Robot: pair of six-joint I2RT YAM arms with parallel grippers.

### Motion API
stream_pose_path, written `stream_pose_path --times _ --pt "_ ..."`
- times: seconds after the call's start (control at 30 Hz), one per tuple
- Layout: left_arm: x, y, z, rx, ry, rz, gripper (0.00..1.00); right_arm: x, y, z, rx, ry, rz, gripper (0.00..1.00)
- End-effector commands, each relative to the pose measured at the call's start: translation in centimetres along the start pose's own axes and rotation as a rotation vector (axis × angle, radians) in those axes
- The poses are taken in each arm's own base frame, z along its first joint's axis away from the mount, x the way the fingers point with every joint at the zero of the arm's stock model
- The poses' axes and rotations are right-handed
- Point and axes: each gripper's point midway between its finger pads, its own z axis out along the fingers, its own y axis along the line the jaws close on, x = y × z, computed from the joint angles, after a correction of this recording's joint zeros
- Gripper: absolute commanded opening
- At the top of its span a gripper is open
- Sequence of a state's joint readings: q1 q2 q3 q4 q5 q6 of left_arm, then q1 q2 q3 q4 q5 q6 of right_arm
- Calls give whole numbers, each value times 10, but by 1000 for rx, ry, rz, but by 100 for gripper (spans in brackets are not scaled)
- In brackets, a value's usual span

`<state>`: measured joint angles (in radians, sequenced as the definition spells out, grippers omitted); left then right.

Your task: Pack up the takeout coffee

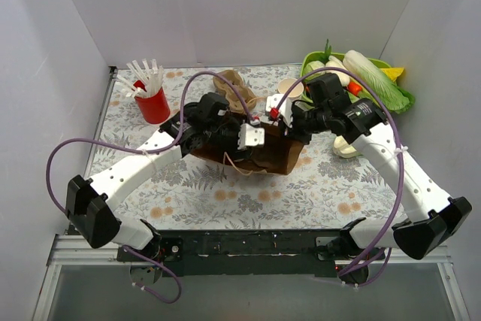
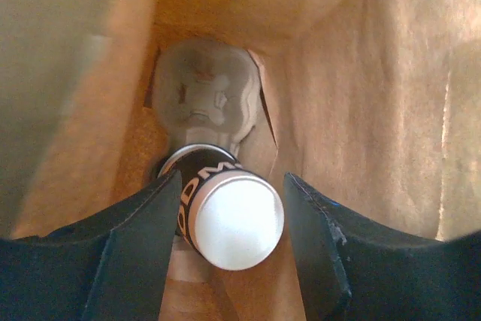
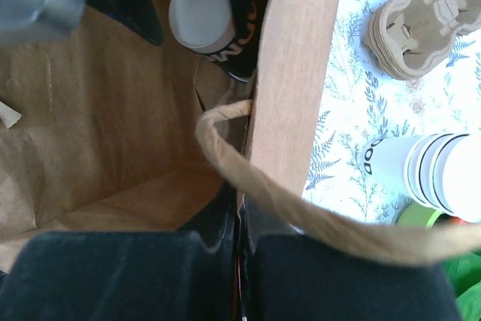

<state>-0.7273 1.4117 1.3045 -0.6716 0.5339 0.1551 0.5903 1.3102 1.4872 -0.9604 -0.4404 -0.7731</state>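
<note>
The takeout coffee cup [image 2: 233,219], white with a black lettered band, is inside the brown paper bag [image 1: 264,154], its white round end facing the left wrist camera. It sits just in front of a pulp carrier [image 2: 201,101] deep in the bag. My left gripper [image 2: 233,186] reaches into the bag, jaws open on either side of the cup, with a gap at the right finger [image 2: 331,253]. The cup also shows in the right wrist view [image 3: 204,13]. My right gripper [image 3: 240,216] is shut on the bag's rim wall [image 3: 289,73], below the rope handle [image 3: 301,208].
Spare pulp carriers [image 3: 421,16] and a stack of white cups [image 3: 425,171] stand on the floral cloth beside the bag. A red cup of white straws [image 1: 152,101] is at the back left. A green basket of vegetables [image 1: 379,62] is at the back right.
</note>
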Motion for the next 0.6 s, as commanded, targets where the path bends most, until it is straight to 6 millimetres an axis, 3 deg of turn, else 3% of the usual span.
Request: stream_pose_path --times 0.0,0.03,0.13,0.43,0.57 --pt "7 -2 -1 -53 35 198 59 -11 0 -2 31 -58 20 1" --pt "19 -5 3 -54 61 234 66 -14 2 -1 26 -68 14 1" --pt "28 7 1 -119 107 290 75 -19 5 1 11 -67 5 1" --pt "66 23 10 -174 279 232 77 -34 14 7 -20 -84 -29 1" --pt "80 17 15 -143 326 181 77 -37 12 6 -16 -94 -39 1"
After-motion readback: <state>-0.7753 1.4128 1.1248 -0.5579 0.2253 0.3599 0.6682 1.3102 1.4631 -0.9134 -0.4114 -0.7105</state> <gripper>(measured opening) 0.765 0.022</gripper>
